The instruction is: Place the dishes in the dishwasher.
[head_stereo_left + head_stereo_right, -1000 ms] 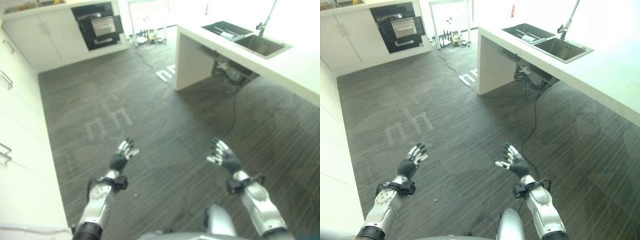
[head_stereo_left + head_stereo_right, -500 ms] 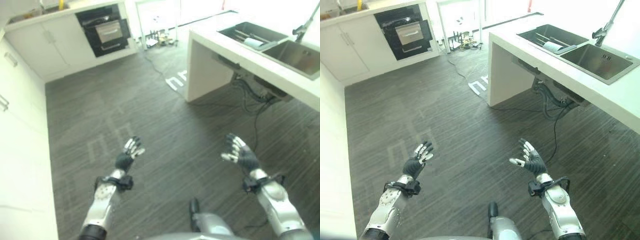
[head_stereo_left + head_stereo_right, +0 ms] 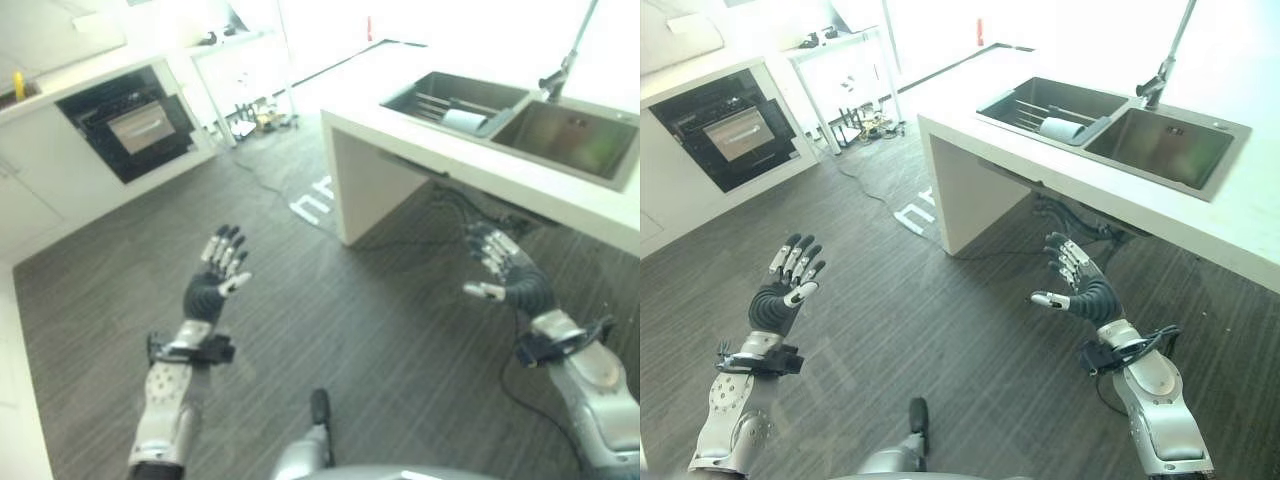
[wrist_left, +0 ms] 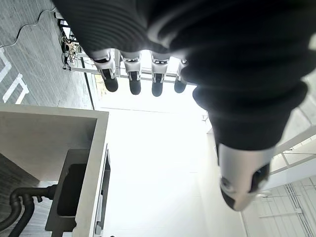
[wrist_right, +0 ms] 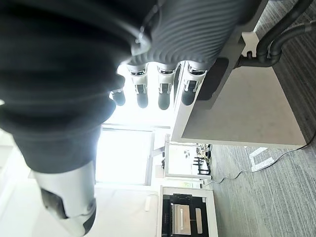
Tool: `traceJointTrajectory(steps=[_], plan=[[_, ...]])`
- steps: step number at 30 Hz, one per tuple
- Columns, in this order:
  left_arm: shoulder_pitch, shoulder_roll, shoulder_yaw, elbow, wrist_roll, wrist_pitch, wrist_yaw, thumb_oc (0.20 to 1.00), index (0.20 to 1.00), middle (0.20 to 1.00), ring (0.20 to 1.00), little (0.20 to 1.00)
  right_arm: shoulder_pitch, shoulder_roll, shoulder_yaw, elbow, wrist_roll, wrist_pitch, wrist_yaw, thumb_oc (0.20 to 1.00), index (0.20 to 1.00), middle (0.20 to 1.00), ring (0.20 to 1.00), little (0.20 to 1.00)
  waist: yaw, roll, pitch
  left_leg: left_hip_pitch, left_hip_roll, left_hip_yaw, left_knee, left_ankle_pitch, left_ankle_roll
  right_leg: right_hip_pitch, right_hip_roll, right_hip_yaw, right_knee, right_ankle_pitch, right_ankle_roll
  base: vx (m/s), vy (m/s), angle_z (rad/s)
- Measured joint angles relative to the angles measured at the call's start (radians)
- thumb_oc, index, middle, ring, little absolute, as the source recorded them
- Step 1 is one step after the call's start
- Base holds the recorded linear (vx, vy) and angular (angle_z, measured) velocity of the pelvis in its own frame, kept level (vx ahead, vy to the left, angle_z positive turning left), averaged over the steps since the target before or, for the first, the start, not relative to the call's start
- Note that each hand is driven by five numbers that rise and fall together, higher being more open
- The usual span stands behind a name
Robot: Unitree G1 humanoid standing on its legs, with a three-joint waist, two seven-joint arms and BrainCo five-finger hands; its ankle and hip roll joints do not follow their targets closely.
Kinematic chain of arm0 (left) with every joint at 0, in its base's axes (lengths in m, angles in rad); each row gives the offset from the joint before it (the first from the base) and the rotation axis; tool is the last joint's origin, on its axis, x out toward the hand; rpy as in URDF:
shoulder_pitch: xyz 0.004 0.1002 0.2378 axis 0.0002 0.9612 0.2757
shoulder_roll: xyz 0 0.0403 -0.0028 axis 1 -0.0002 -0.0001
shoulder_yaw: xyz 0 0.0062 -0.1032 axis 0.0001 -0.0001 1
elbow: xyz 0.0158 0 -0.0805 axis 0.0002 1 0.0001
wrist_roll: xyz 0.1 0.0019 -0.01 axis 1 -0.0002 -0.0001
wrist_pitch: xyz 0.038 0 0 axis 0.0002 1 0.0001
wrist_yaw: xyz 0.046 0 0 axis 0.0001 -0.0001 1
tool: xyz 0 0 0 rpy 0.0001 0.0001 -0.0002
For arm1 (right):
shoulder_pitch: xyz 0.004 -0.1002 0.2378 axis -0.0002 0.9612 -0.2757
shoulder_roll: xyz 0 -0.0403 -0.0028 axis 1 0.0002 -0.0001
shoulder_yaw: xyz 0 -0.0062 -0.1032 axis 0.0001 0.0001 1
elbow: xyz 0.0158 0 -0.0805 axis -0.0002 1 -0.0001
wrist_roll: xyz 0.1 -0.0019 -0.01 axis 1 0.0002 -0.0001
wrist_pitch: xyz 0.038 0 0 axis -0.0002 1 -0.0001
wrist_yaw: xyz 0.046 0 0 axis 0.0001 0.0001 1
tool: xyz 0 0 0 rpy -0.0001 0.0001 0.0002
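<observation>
My left hand [image 3: 205,290] is raised over the dark wood floor at the left, fingers straight and spread, holding nothing. My right hand [image 3: 1090,293] is raised at the right, just in front of the white counter [image 3: 980,140], open and empty too. On the counter's drying rack [image 3: 1045,105] beside the sink [image 3: 1165,145] lies a white roll [image 3: 1060,129]. A black built-in appliance [image 3: 725,130] with its front partly open sits in the white cabinets at the far left.
White cabinets [image 3: 25,190] run along the left wall. A tall tap [image 3: 1160,70] stands behind the sink. Pipes and a cable [image 3: 480,215] hang under the counter. A white frame stand [image 3: 845,85] with small items at its foot stands at the back.
The camera has swung towards the counter, so the sink and rack show larger and closer. Both hands are still open and empty.
</observation>
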Motion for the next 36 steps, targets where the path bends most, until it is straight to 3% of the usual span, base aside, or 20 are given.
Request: traceJointTrajectory(steps=[2, 5, 7, 8, 11, 13, 14, 15, 16, 19, 22, 23, 25, 26, 27, 29, 32, 34, 35, 36], plan=[[-0.013, 0.050, -0.001, -0.002, 0.001, -0.001, 0.001, 1.000, 1.000, 1.000, 1.000, 1.000, 0.004, 0.009, -0.009, 0.000, 0.001, 0.001, -0.001, 1.000, 1.000, 1.000, 1.000, 1.000, 0.009, -0.042, 0.000, 0.036, -0.027, 0.026, 0.000, 0.097, 0.047, 0.007, -0.035, -0.005, 0.043, 0.007, 0.023, 0.29, 0.293, -0.26], [-0.089, 0.095, -0.007, -0.005, 0.009, -0.001, 0.012, 1.000, 1.000, 1.000, 1.000, 1.000, 0.001, 0.033, -0.030, -0.053, 0.041, 0.004, -0.009, 1.000, 1.000, 1.000, 1.000, 1.000, 0.014, -0.052, 0.003, 0.083, -0.066, 0.023, 0.000, 0.056, 0.092, 0.003, -0.069, -0.013, 0.145, 0.059, 0.103, 0.22, 0.219, 0.04], [-0.146, 0.105, -0.031, -0.015, 0.012, -0.004, 0.011, 1.000, 1.000, 1.000, 1.000, 1.000, -0.012, 0.053, -0.030, -0.057, 0.041, 0.001, -0.019, 1.000, 1.000, 1.000, 1.000, 1.000, 0.016, -0.037, 0.003, 0.127, -0.065, 0.002, 0.000, 0.028, 0.113, -0.043, -0.056, -0.009, 0.212, 0.019, 0.121, 0.23, 0.238, 0.19], [-0.161, 0.104, -0.033, -0.019, 0.029, -0.004, 0.005, 1.000, 1.000, 1.000, 1.000, 1.000, -0.021, 0.055, -0.029, -0.057, 0.041, 0.000, -0.032, 1.000, 1.000, 1.000, 1.000, 1.000, 0.032, -0.043, 0.001, 0.136, -0.076, 0.000, 0.000, 0.009, 0.132, -0.090, -0.052, -0.005, 0.238, 0.048, 0.132, 0.20, 0.232, 0.13], [-0.161, 0.098, -0.028, -0.035, 0.039, 0.009, -0.012, 1.000, 1.000, 1.000, 1.000, 1.000, -0.029, 0.065, -0.033, -0.045, 0.039, -0.002, -0.054, 1.000, 1.000, 1.000, 1.000, 1.000, 0.038, -0.032, 0.000, 0.158, -0.075, 0.001, 0.001, -0.002, 0.136, -0.234, -0.061, -0.032, 0.538, 0.073, 0.170, 0.17, 0.211, 0.02], [-0.151, 0.087, -0.026, -0.050, 0.043, 0.014, -0.009, 1.000, 1.000, 1.000, 1.000, 1.000, -0.041, 0.085, -0.029, -0.051, 0.037, -0.003, -0.056, 1.000, 1.000, 1.000, 1.000, 1.000, 0.042, -0.027, 0.002, 0.174, -0.070, 0.008, 0.001, -0.042, 0.174, -0.374, -0.059, -0.044, 0.746, 0.054, 0.156, 0.25, 0.162, -0.30], [-0.141, 0.090, -0.030, -0.090, 0.051, 0.017, -0.004, 1.000, 1.000, 1.000, 1.000, 1.000, -0.050, 0.080, -0.018, -0.052, 0.037, -0.003, -0.054, 1.000, 1.000, 1.000, 1.000, 1.000, 0.032, -0.015, 0.009, 0.199, -0.055, 0.036, -0.001, -0.057, 0.165, -0.512, -0.038, -0.100, 0.808, -0.018, 0.109, 0.26, 0.028, -0.56], [-0.143, 0.105, -0.028, -0.128, 0.051, 0.019, -0.003, 1.000, 1.000, 1.000, 1.000, 1.000, -0.043, 0.078, -0.017, -0.053, 0.037, -0.003, -0.055, 1.000, 1.000, 1.000, 1.000, 1.000, 0.021, -0.023, 0.008, 0.214, -0.052, 0.053, 0.000, -0.067, 0.122, -0.546, -0.018, -0.141, 0.688, -0.030, 0.100, 0.33, -0.094, -0.41], [-0.150, 0.117, -0.025, -0.145, 0.051, 0.018, -0.003, 1.000, 1.000, 1.000, 1.000, 1.000, -0.042, 0.075, -0.018, -0.053, 0.037, -0.004, -0.055, 1.000, 1.000, 1.000, 1.000, 1.000, 0.014, -0.027, 0.009, 0.218, -0.057, 0.056, -0.001, -0.073, 0.114, -0.550, -0.011, -0.185, 0.562, -0.017, 0.086, 0.21, -0.123, -0.09], [-0.138, 0.121, -0.022, -0.148, 0.053, 0.020, -0.004, 1.000, 1.000, 1.000, 1.000, 1.000, 0.004, 0.036, -0.058, -0.059, 0.040, -0.014, -0.057, 1.000, 1.000, 1.000, 1.000, 1.000, -0.011, -0.055, -0.005, 0.242, -0.073, 0.067, 0.000, -0.108, 0.097, -0.567, -0.029, -0.302, 0.172, 0.125, 0.063, 0.25, -0.187, -0.12], [-0.103, 0.114, -0.038, -0.146, 0.082, 0.022, -0.005, 1.000, 1.000, 1.000, 1.000, 1.000, 0.005, 0.044, -0.076, -0.058, 0.040, -0.025, -0.080, 1.000, 1.000, 1.000, 1.000, 1.000, -0.036, -0.058, -0.006, 0.288, -0.073, 0.082, 0.000, -0.148, 0.078, -0.559, -0.060, -0.317, -0.008, 0.282, 0.071, 0.25, -0.272, -0.21], [-0.100, 0.112, -0.054, -0.145, 0.097, 0.022, -0.004, 1.000, 1.000, 1.000, 1.000, 1.000, 0.001, 0.048, -0.067, -0.054, 0.041, -0.026, -0.083, 1.000, 1.000, 1.000, 1.000, 1.000, -0.045, -0.054, -0.005, 0.321, -0.058, 0.093, 0.001, -0.161, 0.065, -0.560, -0.087, -0.365, -0.011, 0.313, 0.080, 0.29, -0.390, -0.25], [-0.100, 0.134, -0.065, -0.145, 0.119, 0.022, 0.000, 1.000, 1.000, 1.000, 1.000, 1.000, -0.001, 0.046, -0.045, -0.048, 0.043, -0.034, -0.095, 1.000, 1.000, 1.000, 1.000, 1.000, -0.064, -0.055, -0.014, 0.400, -0.014, 0.112, 0.001, -0.208, -0.008, -0.520, -0.092, -0.387, 0.000, 0.320, 0.073, 0.37, -0.498, -0.31], [-0.110, 0.134, -0.083, -0.141, 0.119, 0.023, 0.018, 1.000, 1.000, 1.000, 1.000, 1.000, -0.022, 0.043, -0.041, -0.048, 0.060, -0.035, -0.120, 1.000, 1.000, 1.000, 1.000, 1.000, -0.079, -0.008, -0.032, 0.439, 0.065, 0.113, 0.001, -0.240, -0.070, -0.488, -0.002, -0.370, 0.009, 0.405, 0.022, 0.37, -0.471, -0.37], [-0.123, 0.133, -0.083, -0.141, 0.117, 0.023, 0.025, 1.000, 1.000, 1.000, 1.000, 1.000, -0.051, 0.044, -0.032, -0.044, 0.060, -0.036, -0.136, 1.000, 1.000, 1.000, 1.000, 1.000, -0.085, 0.022, -0.033, 0.456, 0.102, 0.113, 0.003, -0.233, -0.084, -0.486, 0.048, -0.365, 0.022, 0.388, -0.021, 0.36, -0.423, -0.53], [-0.148, 0.111, -0.079, -0.140, 0.117, 0.023, 0.041, 1.000, 1.000, 1.000, 1.000, 1.000, -0.117, 0.040, -0.008, -0.042, 0.060, -0.037, -0.151, 1.000, 1.000, 1.000, 1.000, 1.000, -0.079, 0.043, -0.034, 0.449, 0.133, 0.109, 0.085, -0.228, -0.088, -0.477, 0.086, -0.332, 0.049, 0.352, -0.125, 0.17, -0.191, -0.73], [-0.174, 0.091, -0.074, -0.147, 0.118, 0.022, 0.043, 1.000, 1.000, 1.000, 1.000, 1.000, -0.131, 0.004, -0.022, -0.047, 0.059, -0.055, -0.157, 1.000, 1.000, 1.000, 1.000, 1.000, -0.104, 0.072, -0.039, 0.455, 0.161, 0.110, 0.161, -0.159, -0.151, -0.450, 0.116, -0.322, 0.090, 0.277, -0.127, 0.14, -0.221, -0.25], [-0.179, 0.086, -0.070, -0.149, 0.118, 0.019, 0.058, 1.000, 1.000, 1.000, 1.000, 1.000, -0.124, 0.000, -0.042, -0.048, 0.058, -0.056, -0.152, 1.000, 1.000, 1.000, 1.000, 1.000, -0.114, 0.051, -0.040, 0.355, 0.174, 0.114, 0.405, -0.118, -0.224, -0.416, 0.104, -0.320, 0.086, 0.240, -0.131, 0.15, -0.207, -0.08], [-0.179, 0.078, -0.071, -0.157, 0.118, 0.018, 0.063, 1.000, 1.000, 1.000, 1.000, 1.000, -0.124, -0.001, -0.061, -0.053, 0.058, -0.058, -0.145, 1.000, 1.000, 1.000, 1.000, 1.000, -0.110, 0.037, -0.035, 0.230, 0.206, 0.129, 0.655, -0.057, -0.246, -0.391, 0.102, -0.317, 0.071, 0.228, -0.148, 0.16, -0.135, -0.27], [-0.168, 0.063, -0.073, -0.167, 0.118, 0.014, 0.065, 1.000, 1.000, 1.000, 1.000, 1.000, -0.125, -0.003, -0.068, -0.055, 0.058, -0.062, -0.143, 1.000, 1.000, 1.000, 1.000, 1.000, -0.101, 0.035, -0.034, 0.160, 0.213, 0.117, 0.767, -0.044, -0.255, -0.383, 0.107, -0.293, 0.071, 0.219, -0.162, 0.25, -0.099, -0.45]])
